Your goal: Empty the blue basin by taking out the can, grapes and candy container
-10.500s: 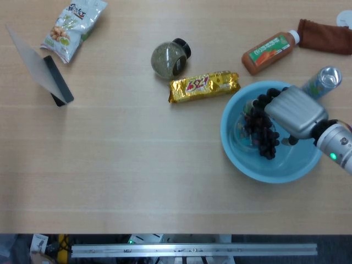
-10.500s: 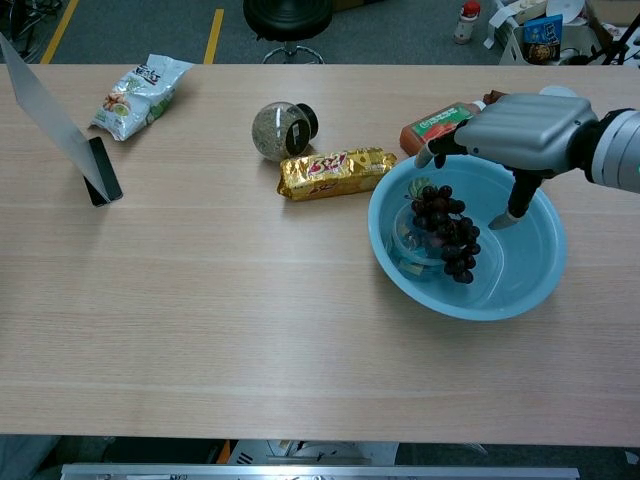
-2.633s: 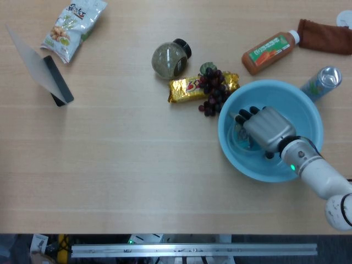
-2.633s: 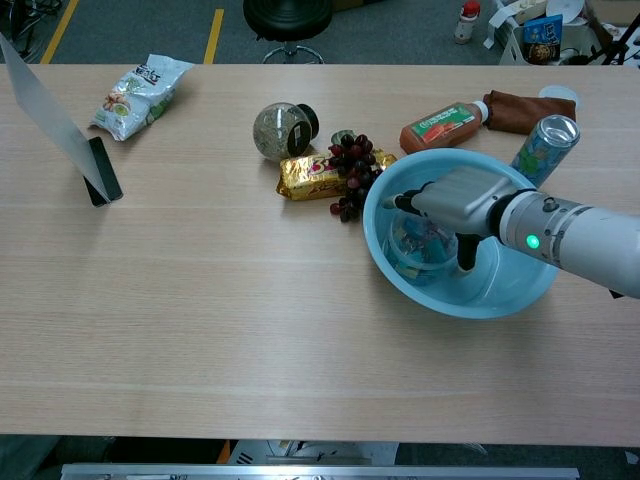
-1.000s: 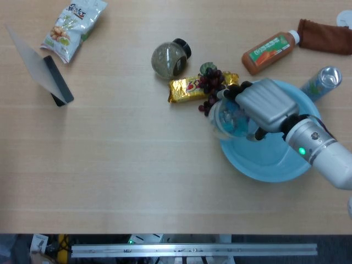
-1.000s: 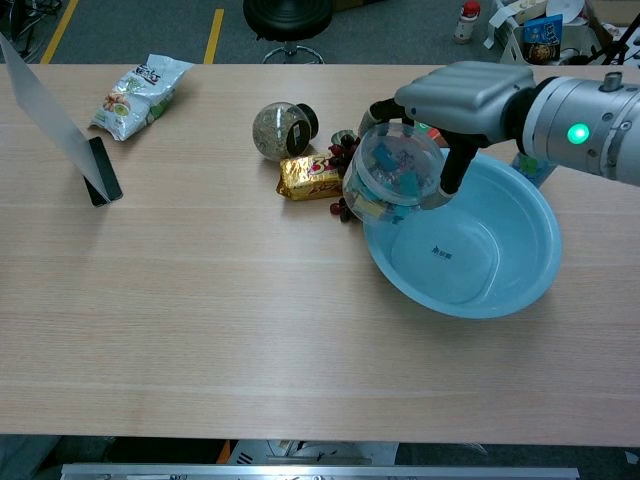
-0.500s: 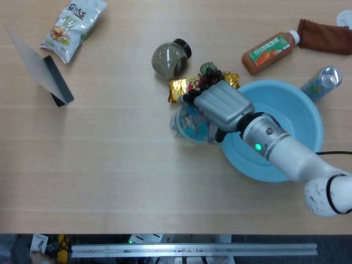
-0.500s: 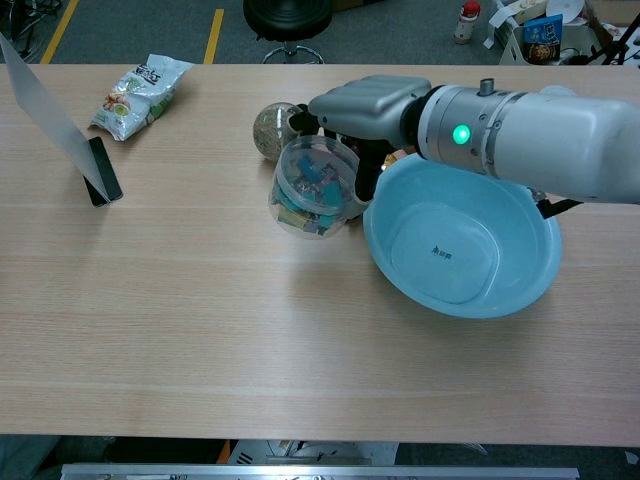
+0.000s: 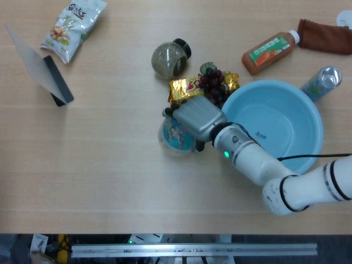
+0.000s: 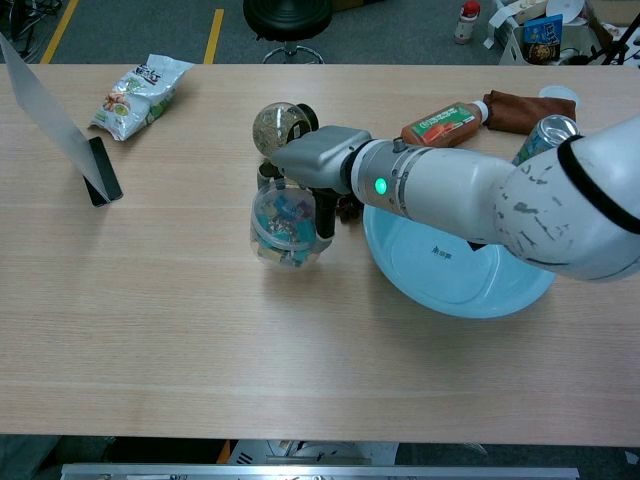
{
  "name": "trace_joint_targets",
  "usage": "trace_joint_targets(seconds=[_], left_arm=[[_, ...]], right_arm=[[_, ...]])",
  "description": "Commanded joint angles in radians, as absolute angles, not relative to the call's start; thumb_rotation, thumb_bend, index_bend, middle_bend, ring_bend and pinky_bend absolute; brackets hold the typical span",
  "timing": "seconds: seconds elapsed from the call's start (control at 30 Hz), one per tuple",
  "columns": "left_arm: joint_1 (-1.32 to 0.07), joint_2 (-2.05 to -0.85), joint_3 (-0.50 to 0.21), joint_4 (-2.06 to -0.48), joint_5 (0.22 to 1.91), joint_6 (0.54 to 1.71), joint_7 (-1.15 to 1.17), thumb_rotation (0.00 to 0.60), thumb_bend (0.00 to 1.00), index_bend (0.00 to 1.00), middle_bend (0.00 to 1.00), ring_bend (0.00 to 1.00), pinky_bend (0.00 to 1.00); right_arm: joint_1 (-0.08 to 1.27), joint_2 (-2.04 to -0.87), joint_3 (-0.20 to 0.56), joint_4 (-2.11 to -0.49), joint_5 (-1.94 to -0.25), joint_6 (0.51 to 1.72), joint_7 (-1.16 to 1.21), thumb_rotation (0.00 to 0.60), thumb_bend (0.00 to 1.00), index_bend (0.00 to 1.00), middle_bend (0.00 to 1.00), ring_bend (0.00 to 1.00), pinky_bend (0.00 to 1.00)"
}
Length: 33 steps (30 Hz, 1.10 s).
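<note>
1. The table is big, made of light wood, and holds everything. In the chest view I see a grey floor behind it with a yellow line and a black stool.
2. My right arm is white and fat. It reaches over the table past the near side of the blue basin, out to the left of it.
3. The blue basin sits on the right part of the table. I can see only its bare blue bottom with a small mark.
4. My right hand is grey and sits just left of the blue basin. It grips the candy container from above, with fingers coming down its sides.
5. The candy container is a clear round tub with bright sweets inside. It is outside the blue basin, just to the left of it, low by the table. I cannot tell if it touches the wood.
6. The orange bottle lies on its side behind the blue basin. A brown cloth lies by its cap.
7. The gold snack pack lies by the blue basin's far left rim.
8. The grapes are dark and lie on top of the gold snack pack, next to the blue basin's rim.
9. The round jar with a black lid lies a little further back than the grapes.
10. The can stands at the blue basin's far right edge, outside it.
11. Far to the left of the blue basin are a snack bag and a grey stand.
12. My left hand does not show in either view.
</note>
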<state>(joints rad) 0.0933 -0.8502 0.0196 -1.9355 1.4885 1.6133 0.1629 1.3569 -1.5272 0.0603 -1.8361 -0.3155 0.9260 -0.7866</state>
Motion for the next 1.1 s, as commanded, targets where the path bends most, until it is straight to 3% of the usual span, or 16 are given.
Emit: trace_joint_targets(seconds=[0.03,0.23,0.33,0.4,0.47,0.6,0.83,1.1], left_arm=[[0.095,-0.851,0.021,-1.934,1.49,1.615,0.161,0.6,0.27,0.29,0.23,0.19,0.17],[0.101,-0.853,0.021,-1.929,1.485,1.62,0.157,0.6,0.27,0.29,0.23,0.19,0.17],[0.101,-0.854,0.02,-1.928,1.483,1.618,0.158,0.6,0.27,0.29,0.23,0.19,0.17],[0.1,-0.854,0.019,-1.927,1.482,1.618,0.159,0.6,0.27,0.29,0.23,0.19,0.17],[0.1,-0.854,0.019,-1.926,1.48,1.615,0.159,0.6,0.27,0.29,0.23,0.19,0.17],[0.095,-0.854,0.016,-1.925,1.477,1.608,0.161,0.6,0.27,0.29,0.23,0.19,0.17],[0.084,-0.854,0.009,-1.923,1.473,1.597,0.161,0.6,0.27,0.29,0.23,0.19,0.17],[0.067,-0.849,-0.002,-1.916,1.47,1.581,0.161,0.6,0.27,0.29,0.23,0.19,0.17]], right_arm=[[1.375,-1.574,0.052,-1.786,-0.282,0.925,-0.803,0.6,0.2,0.32,0.4,0.38,0.52],[1.395,-1.64,0.046,-1.706,-0.221,0.91,-0.822,0.6,0.2,0.29,0.34,0.33,0.47],[1.401,-1.663,0.044,-1.679,-0.201,0.901,-0.827,0.6,0.18,0.21,0.3,0.29,0.44],[1.404,-1.669,0.042,-1.672,-0.189,0.895,-0.831,0.6,0.16,0.08,0.22,0.22,0.39],[1.405,-1.672,0.042,-1.667,-0.183,0.891,-0.833,0.6,0.15,0.01,0.15,0.16,0.34],[1.403,-1.667,0.047,-1.673,-0.19,0.893,-0.827,0.6,0.14,0.0,0.07,0.09,0.29],[1.372,-1.596,0.067,-1.761,-0.25,0.937,-0.785,0.6,0.14,0.0,0.05,0.08,0.28],[1.24,-1.449,0.037,-1.937,-0.463,1.121,-0.701,0.6,0.14,0.0,0.15,0.11,0.28]])
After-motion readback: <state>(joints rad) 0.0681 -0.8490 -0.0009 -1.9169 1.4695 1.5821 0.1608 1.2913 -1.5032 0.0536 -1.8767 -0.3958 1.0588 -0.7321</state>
